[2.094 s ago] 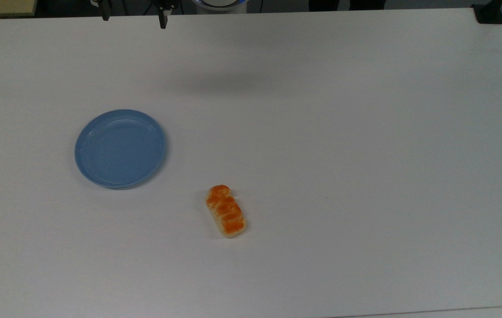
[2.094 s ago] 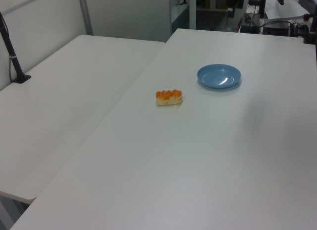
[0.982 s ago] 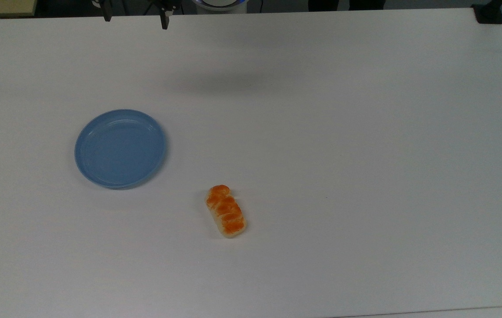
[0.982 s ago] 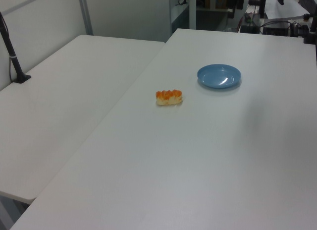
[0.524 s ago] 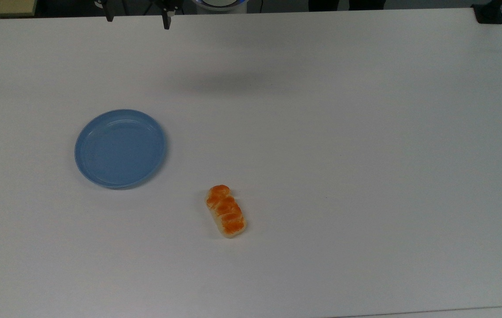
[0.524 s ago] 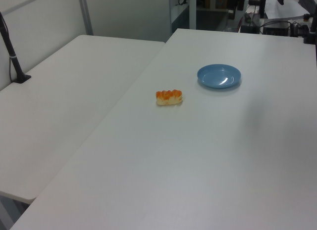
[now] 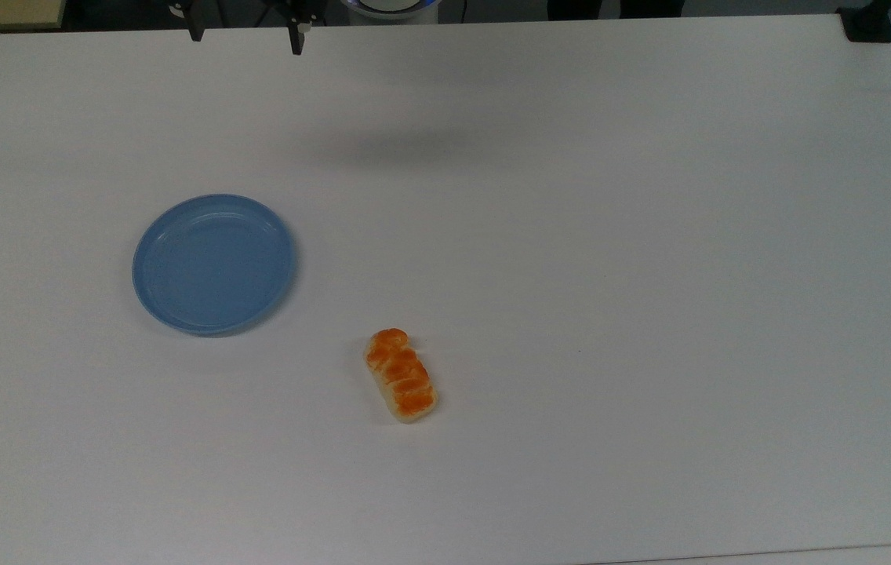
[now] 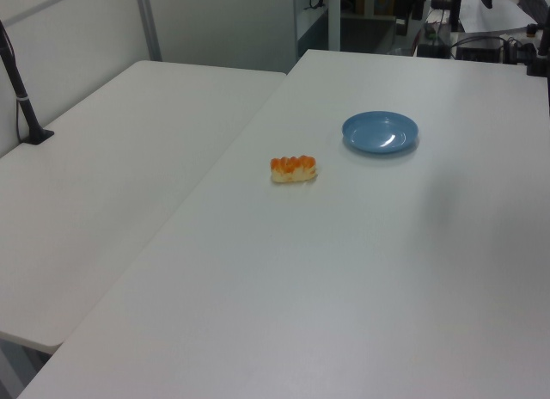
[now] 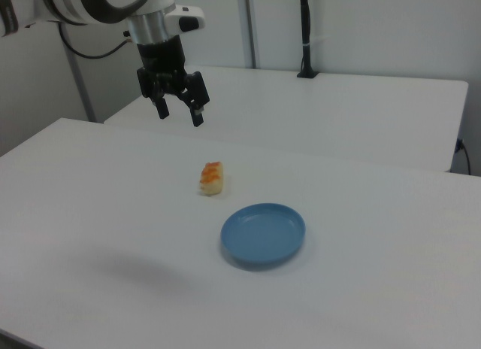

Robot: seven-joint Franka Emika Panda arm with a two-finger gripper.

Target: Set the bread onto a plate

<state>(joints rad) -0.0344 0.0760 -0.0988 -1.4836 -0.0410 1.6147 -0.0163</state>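
Observation:
The bread (image 7: pixel 401 376), an orange-topped oblong bun with pale sides, lies on the white table (image 7: pixel 610 235), lower middle in the top view. It also shows as the bread (image 8: pixel 294 168) and the bread (image 9: pixel 212 177). The empty light-blue plate (image 7: pixel 213 264) sits apart from it, toward the top view's left; the plate (image 8: pixel 380 131) and plate (image 9: pixel 263 234) show in the side views. My gripper (image 7: pixel 245 35) hangs at the top view's upper edge. In the right view my gripper (image 9: pixel 180 116) is open and empty, high above the table and away from the bread.
A black clamp base (image 7: pixel 869 23) sits on the table's corner at the top view's upper right. A second white table (image 8: pixel 112 184) adjoins on the left view's left, with a black pole (image 8: pixel 21 98) standing on it. A dark pole (image 9: pixel 304 33) rises behind in the right view.
My gripper's fingers have crept slightly toward the top view's right and a little lower. The bread and plate have not moved.

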